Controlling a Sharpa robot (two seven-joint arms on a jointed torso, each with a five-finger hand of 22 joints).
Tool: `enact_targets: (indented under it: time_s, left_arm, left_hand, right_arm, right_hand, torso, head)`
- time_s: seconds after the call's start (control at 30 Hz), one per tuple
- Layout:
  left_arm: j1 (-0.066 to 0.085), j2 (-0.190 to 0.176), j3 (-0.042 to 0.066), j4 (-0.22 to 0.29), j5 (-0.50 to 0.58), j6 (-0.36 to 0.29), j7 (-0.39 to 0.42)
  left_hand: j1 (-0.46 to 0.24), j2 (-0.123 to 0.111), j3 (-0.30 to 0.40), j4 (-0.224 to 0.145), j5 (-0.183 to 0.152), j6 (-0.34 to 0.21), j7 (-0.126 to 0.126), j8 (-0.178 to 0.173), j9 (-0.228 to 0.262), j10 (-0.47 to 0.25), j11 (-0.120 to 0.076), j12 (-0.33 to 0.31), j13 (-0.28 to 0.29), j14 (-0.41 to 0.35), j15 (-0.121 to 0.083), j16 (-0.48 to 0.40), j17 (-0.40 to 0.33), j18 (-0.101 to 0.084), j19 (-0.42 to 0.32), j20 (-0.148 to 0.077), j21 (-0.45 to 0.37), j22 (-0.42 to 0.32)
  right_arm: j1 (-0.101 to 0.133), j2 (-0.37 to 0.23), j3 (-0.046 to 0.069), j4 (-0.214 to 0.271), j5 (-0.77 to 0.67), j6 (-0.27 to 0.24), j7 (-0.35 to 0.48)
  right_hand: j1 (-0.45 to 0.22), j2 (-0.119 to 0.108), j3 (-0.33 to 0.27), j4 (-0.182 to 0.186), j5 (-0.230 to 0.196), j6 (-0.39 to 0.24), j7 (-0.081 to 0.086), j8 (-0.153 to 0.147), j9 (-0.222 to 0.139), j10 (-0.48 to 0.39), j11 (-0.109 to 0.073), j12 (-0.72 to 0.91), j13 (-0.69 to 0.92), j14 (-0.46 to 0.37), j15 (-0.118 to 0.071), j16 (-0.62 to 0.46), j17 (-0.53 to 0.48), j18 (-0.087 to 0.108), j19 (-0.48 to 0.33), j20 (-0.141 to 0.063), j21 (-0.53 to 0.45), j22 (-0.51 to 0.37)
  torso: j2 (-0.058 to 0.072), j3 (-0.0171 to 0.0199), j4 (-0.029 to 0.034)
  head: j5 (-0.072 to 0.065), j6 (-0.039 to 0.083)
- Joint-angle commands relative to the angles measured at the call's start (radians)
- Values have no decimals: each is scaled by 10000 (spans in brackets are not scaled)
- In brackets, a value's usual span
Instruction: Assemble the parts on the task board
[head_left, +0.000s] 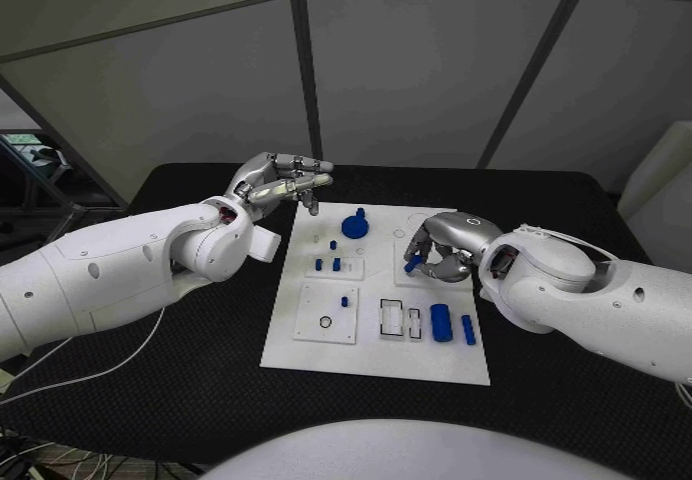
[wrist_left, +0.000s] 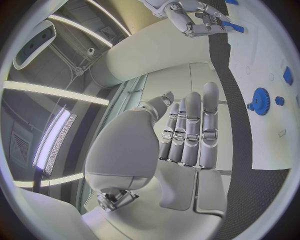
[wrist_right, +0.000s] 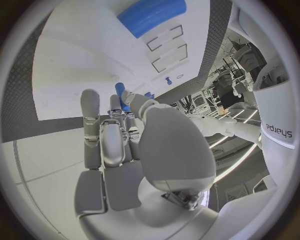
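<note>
Black counter (head_left: 188, 400) underfoot, and the white task board (head_left: 382, 355) lies square in the middle. Nearest edge of the board: a blue cylinder (head_left: 441, 322) and a slimmer blue bar (head_left: 469, 329) lie side by side, just beside two empty rectangular slots (head_left: 392, 318). Left of those, a raised white plate (head_left: 326, 312) carries a small blue peg (head_left: 349, 298). Mid-board, the right robot hand (head_left: 437, 252) hovers with its fingers pinched on a small blue part (head_left: 414, 263), also seen at its fingertips in the right wrist view (wrist_right: 120, 94). Farther back, a blue gear (head_left: 355, 225) sits on the board. At the far left corner, the left robot hand (head_left: 278, 183) hangs with fingers straight and together, holding nothing.
</note>
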Motion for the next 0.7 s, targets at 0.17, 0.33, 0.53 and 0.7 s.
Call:
enact_targets:
  time_s: [0.17,0.33,0.53,0.7]
  left_arm:
    - [-30,79,6,-94,26,125,14]
    - [-45,133,6,-141,26,136,19]
    - [-52,234,6,-204,26,164,24]
    - [-52,268,7,-246,27,166,15]
  left_hand:
    - [6,92,-64,-10,-47,-41,-8,68,14,-66,13,60,-9,-58,9,13,-11,55,-73,8,-51,-13]
    - [6,92,-64,-10,-47,-41,-8,68,14,-66,13,60,-9,-58,9,13,-11,55,-73,8,-51,-13]
    - [6,92,-64,-10,-47,-41,-8,68,14,-66,13,60,-9,-58,9,13,-11,55,-73,8,-51,-13]
    - [6,92,-64,-10,-47,-41,-8,68,14,-66,13,60,-9,-58,9,13,-11,55,-73,8,-51,-13]
  right_arm:
    - [38,-133,175,813,332,-870,72]
    - [38,289,199,880,595,-733,267]
    - [-43,1233,39,571,753,-510,640]
    - [-217,1829,-61,385,781,-379,888]
  right_hand:
    - [10,-127,107,-1,82,48,100,128,140,-18,51,-77,5,405,-45,21,19,23,-19,-24,89,59]
    - [-10,-158,113,-9,108,51,109,126,140,-17,57,-85,4,404,-40,21,14,25,-27,-20,92,53]
    - [-37,-175,119,-11,146,40,120,116,136,-27,67,-100,1,404,-33,25,14,28,-44,-14,86,30]
    - [-51,-180,127,-16,180,23,129,105,132,-42,75,-116,-3,403,-26,22,6,33,-61,-9,78,5]
  torso:
    - [15,2,13]
    - [35,-12,18]
    - [52,-6,33]
    - [48,-23,33]
  head:
    - [24,59]
    - [74,49]
    - [208,-2]
    - [302,-28]
